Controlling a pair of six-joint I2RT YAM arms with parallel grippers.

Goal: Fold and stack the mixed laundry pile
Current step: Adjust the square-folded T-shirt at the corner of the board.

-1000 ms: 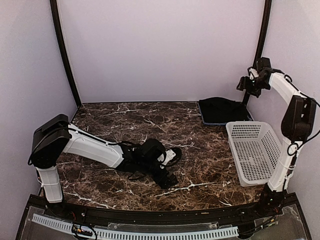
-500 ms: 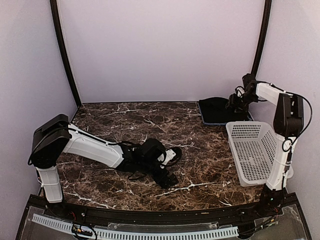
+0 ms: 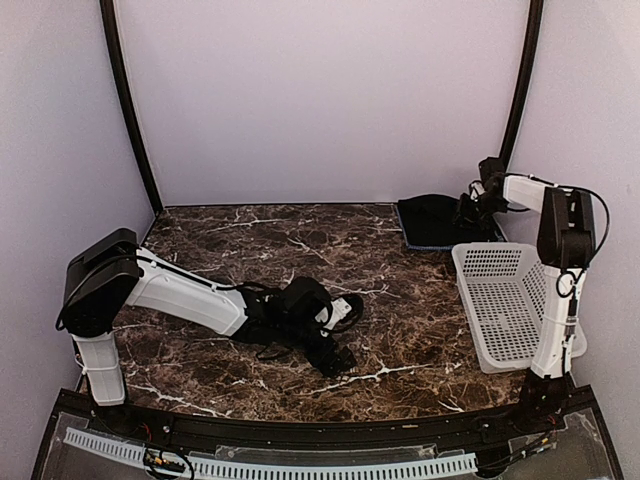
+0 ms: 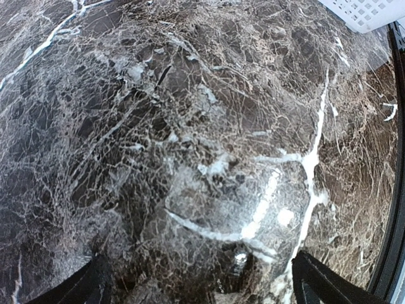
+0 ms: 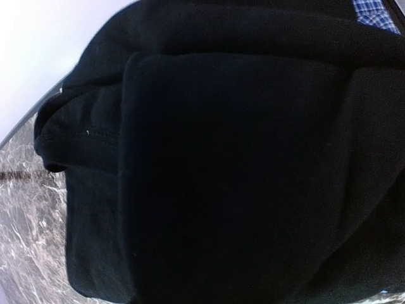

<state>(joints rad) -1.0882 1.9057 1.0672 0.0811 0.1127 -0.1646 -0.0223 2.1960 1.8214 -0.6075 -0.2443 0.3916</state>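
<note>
Both garments look folded and stacked in the far right corner of the counter (image 3: 250,240): black garment (image 5: 240,177) on top, check shirt (image 5: 374,11) only a blue sliver beneath. I judge the task nearly done. Left gripper (image 4: 202,286) is spread wide over bare counter, holding nothing. Right gripper (image 3: 470,210) is at the stack's right edge. My wrist view shows no fingers, so I cannot tell its opening or hold.

Top external: high behind the arm bases, facing forward and down over the whole desk (image 3: 250,240). Left wrist: very close, looking down at bare mid-front desk, basket (image 4: 367,12) corner top right. Right wrist: almost against the black garment (image 5: 221,177) in the far right corner. Top view covers both spots.
</note>
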